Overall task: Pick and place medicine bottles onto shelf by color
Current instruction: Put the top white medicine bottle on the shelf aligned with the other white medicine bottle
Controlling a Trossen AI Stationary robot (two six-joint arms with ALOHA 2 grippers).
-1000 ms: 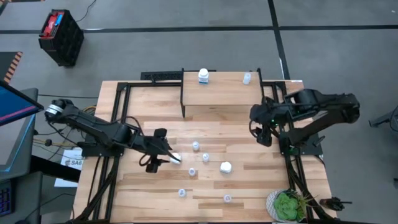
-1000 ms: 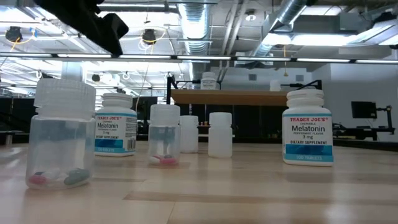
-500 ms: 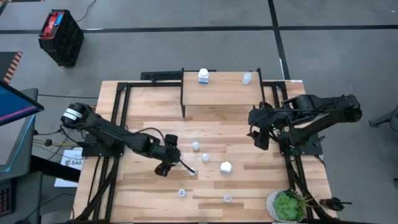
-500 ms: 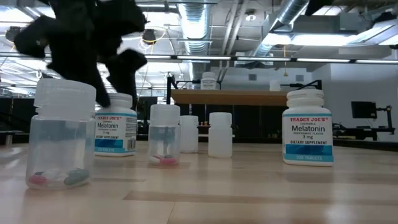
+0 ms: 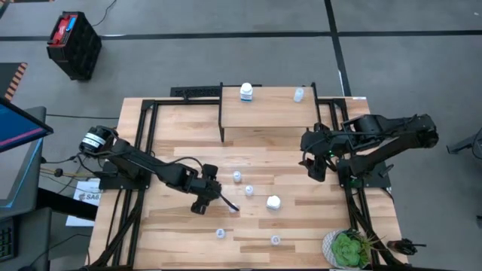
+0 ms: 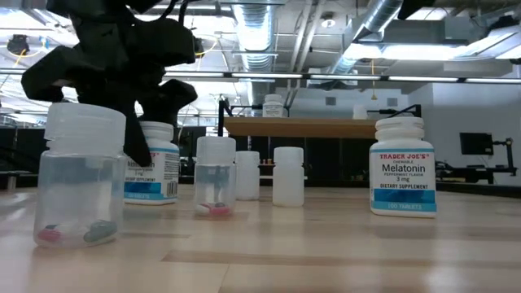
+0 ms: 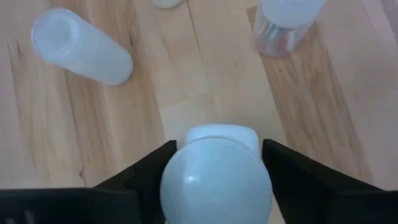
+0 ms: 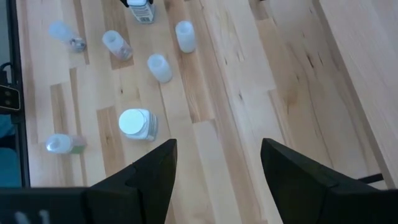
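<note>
Two bottles, a white labelled one [image 5: 246, 92] and a translucent one [image 5: 299, 94], stand apart on the far shelf [image 5: 267, 113], the other upright medicine bottles [image 5: 249, 190] scattered over the near tabletop.

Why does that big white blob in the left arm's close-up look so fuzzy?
In the left wrist view the white bottle cap sits right between the left claw fingers, too near to focus; the wooden tabletop beyond is sharper. The high view is evenly lit.
</note>
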